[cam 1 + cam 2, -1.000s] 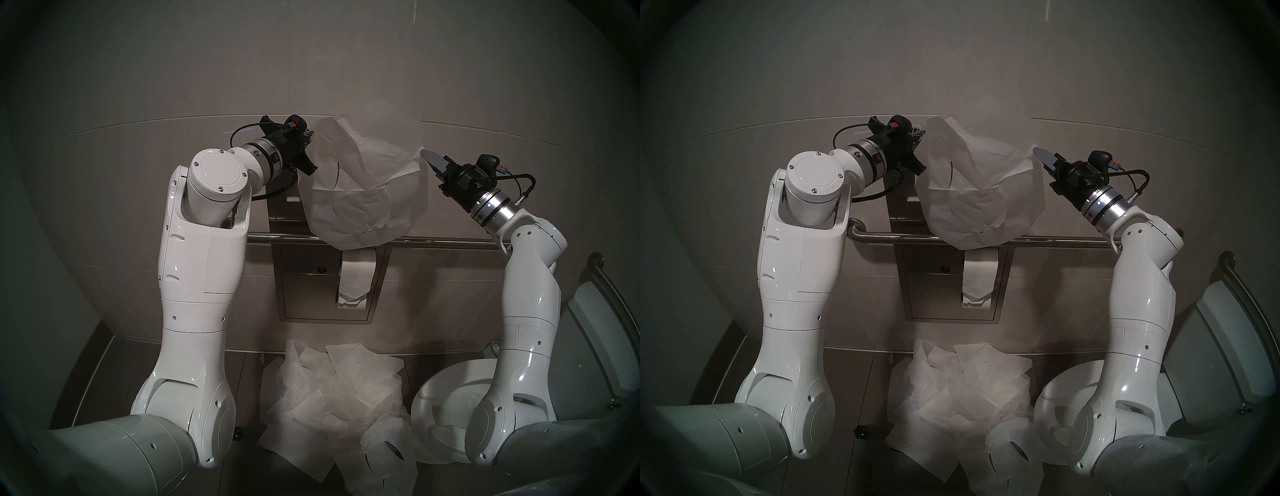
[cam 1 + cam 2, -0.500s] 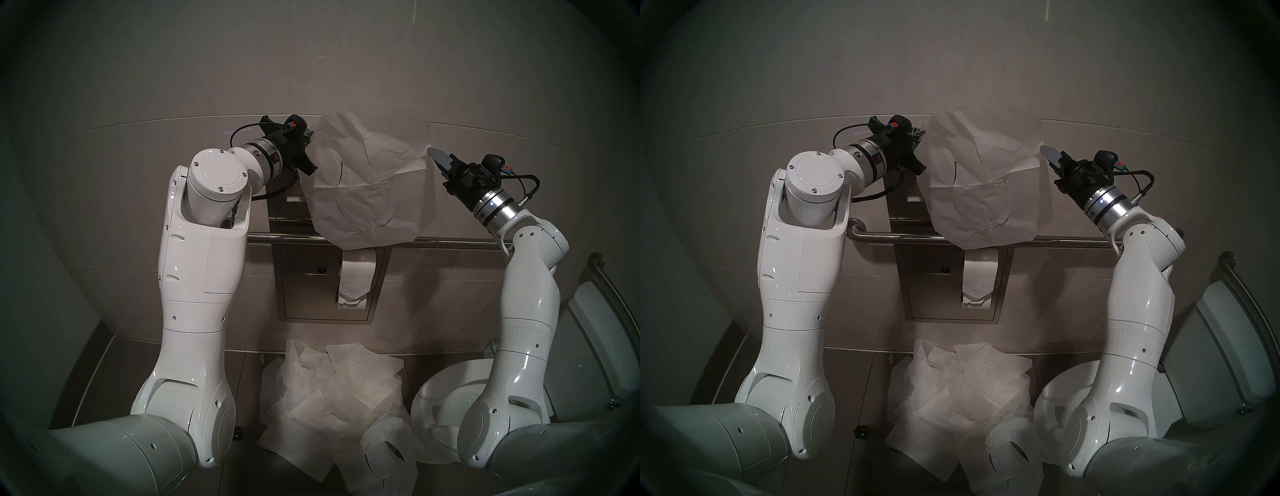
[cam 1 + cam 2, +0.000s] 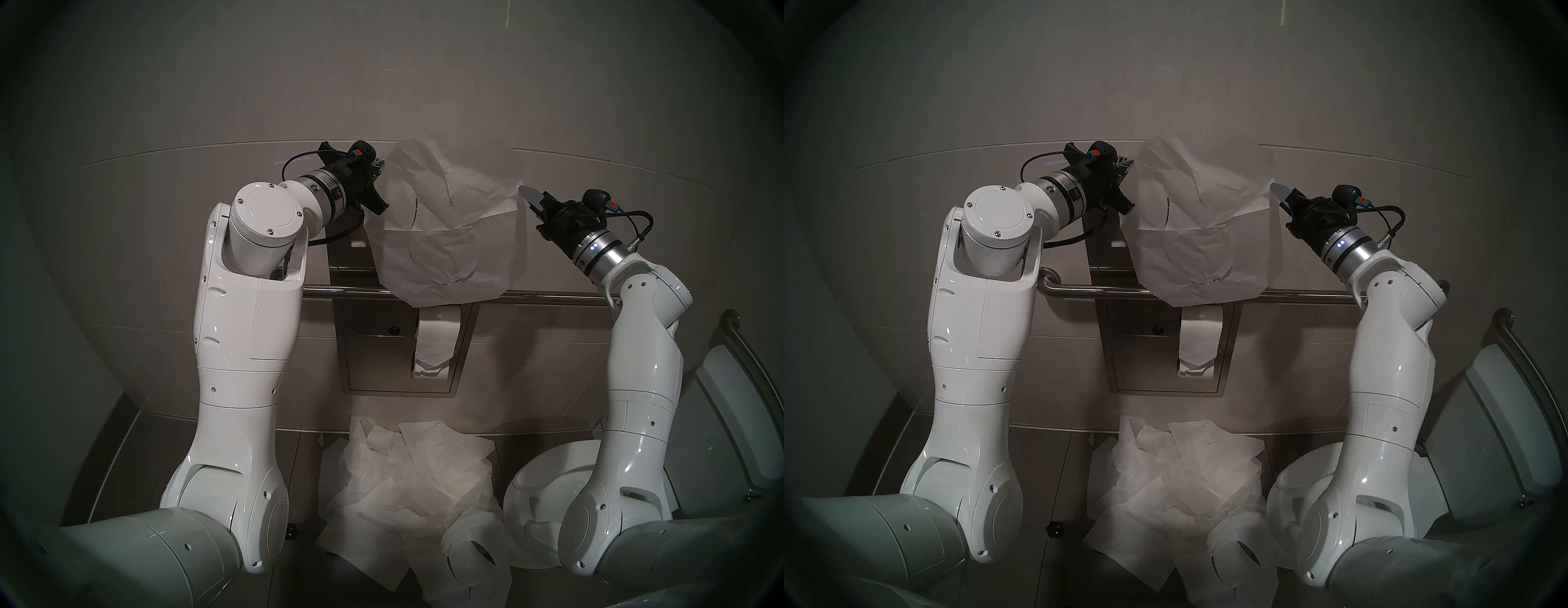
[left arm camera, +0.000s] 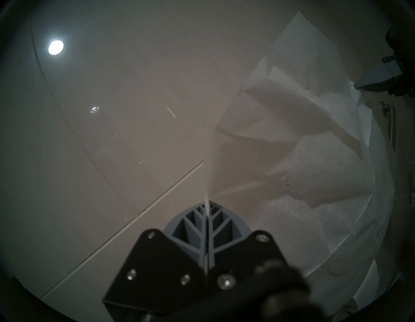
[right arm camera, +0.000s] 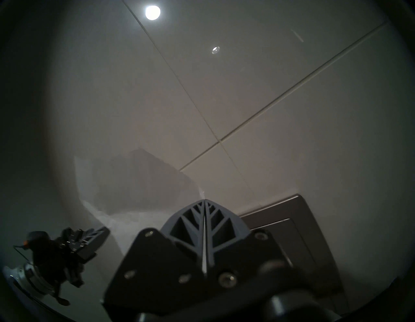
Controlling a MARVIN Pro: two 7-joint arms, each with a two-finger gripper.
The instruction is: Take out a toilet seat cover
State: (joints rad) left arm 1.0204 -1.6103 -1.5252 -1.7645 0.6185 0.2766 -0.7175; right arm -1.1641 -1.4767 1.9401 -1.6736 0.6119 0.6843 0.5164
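Both pincers pinch the crinkled translucent white tissue-paper seat cover: left pincer, right pincer. Right arm drifted back inward, sheet slackened, unfolding incomplete.

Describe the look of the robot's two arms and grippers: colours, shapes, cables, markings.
Both arms are glossy white shells with round joint caps and small screws, each ending in a silver wrist ring with a black band. The left gripper and right gripper have black bodies and grey-blue fingers with an open tree-like rib pattern. A black cable loops off each wrist to an orange-and-blue connector.
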